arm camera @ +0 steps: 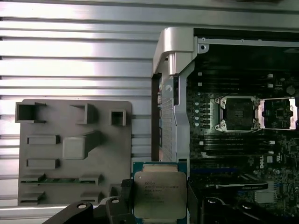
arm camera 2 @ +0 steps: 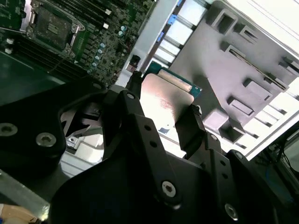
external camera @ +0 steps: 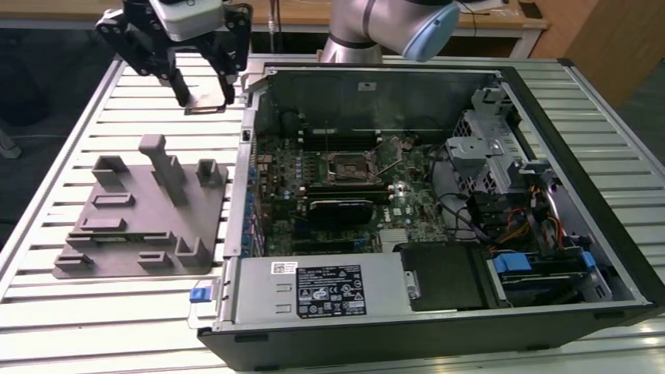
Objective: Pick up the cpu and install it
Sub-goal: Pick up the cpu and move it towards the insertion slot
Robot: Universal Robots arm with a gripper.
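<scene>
Claw [arm camera: 160, 201] clenched on cpu [arm camera: 160, 193] by two opposite edges, held above table [external camera: 124, 312] between grey tray [external camera: 146, 210] and open case [external camera: 437, 195]; likely light, stiff, slick-lidded, fragile underneath, so edge grip looks right.

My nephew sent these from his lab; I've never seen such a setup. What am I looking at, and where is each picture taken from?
This is a robot arm ending in a claw. One picture comes from a camera standing off the arm; two come from cameras riding near its wrist. On a slatted metal table sit a grey tray with upright blocks and an open computer case showing its motherboard socket. The claw is shut on the cpu, a flat silvery chip, held above the table beside the case.
</scene>
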